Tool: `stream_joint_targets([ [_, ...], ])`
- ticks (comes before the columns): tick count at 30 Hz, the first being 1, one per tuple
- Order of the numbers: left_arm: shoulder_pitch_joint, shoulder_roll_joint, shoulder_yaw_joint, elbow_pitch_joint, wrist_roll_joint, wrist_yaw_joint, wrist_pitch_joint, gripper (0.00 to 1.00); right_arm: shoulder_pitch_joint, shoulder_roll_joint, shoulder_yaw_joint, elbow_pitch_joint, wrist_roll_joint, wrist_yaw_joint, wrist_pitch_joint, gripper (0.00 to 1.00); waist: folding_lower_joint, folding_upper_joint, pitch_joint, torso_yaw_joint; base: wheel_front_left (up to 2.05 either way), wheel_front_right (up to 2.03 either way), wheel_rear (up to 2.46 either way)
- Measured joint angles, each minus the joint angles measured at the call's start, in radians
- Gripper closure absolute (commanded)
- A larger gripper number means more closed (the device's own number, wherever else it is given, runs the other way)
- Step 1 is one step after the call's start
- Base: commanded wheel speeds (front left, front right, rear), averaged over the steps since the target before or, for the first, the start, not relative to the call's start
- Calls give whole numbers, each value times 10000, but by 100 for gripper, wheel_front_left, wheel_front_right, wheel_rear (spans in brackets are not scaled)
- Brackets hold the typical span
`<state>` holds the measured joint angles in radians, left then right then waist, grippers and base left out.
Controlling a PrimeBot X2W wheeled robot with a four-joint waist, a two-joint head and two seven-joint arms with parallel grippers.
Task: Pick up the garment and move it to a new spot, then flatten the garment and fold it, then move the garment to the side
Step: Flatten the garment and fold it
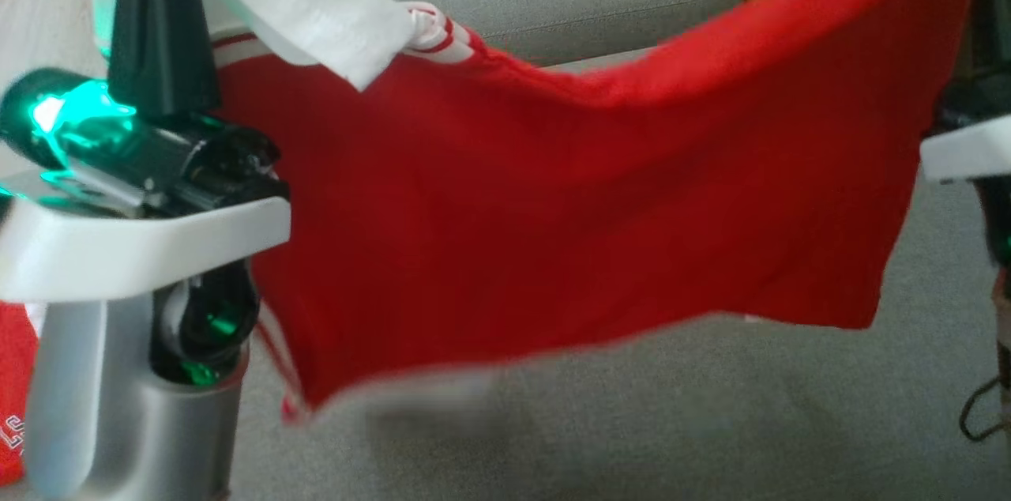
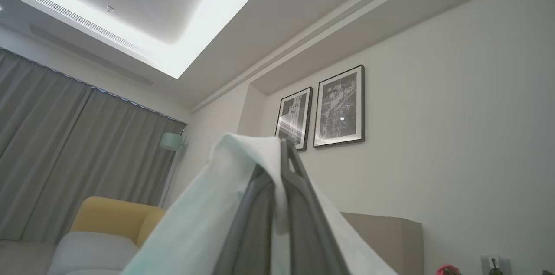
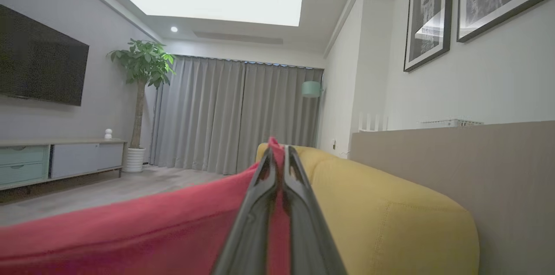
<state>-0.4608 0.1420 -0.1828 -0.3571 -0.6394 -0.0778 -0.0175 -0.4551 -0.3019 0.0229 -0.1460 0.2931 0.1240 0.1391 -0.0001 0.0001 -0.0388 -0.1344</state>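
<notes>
At lower left a silver forearm [image 1: 59,406], white bracket [image 1: 142,244] and green-lit black housing [image 1: 118,137] are seen; the fingers [image 3: 251,227] are dark grey.

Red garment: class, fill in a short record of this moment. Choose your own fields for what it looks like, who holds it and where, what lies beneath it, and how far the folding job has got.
item: red garment with a white section and striped trim
position: lifted, spread sideways between both grippers, lower edge hanging loose
left gripper: shut on the white section
right gripper: shut on a red edge
underneath: grey sofa
stage: picked up; not yet laid flat or folded
</notes>
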Motion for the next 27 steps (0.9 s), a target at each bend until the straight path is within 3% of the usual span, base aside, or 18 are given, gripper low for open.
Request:
stream_joint_targets([
  [6,-542,182,161,-148,-199,314,782,100,179,2,-146,-474,2,0,481,100,0,0,275,24,0,0,0],
  [8,-1008,328,194,353,-228,366,1114,100,36,63,-182,-387,123,0,665,100,0,0,516,39,0,0,0],
  [11,-2099,617,105,1494,-190,92,1461,100,-750,102,-182,230,591,0,742,100,1,0,1065,66,0,0,0],
  [15,-4287,1254,-192,3837,322,-295,1248,100,-2881,-236,407,1985,759,0,460,100,4,0,2033,106,0,0,0],
  [22,-9089,1390,-510,8157,635,-470,-259,100,-7869,-968,1643,6284,180,0,-1649,100,8,-1,3957,368,0,0,0],
  [27,-10166,1517,-1448,9618,378,-539,-1156,100,-9308,-991,2268,8328,-8,0,-2991,100,5,-1,4569,794,0,0,0],
])
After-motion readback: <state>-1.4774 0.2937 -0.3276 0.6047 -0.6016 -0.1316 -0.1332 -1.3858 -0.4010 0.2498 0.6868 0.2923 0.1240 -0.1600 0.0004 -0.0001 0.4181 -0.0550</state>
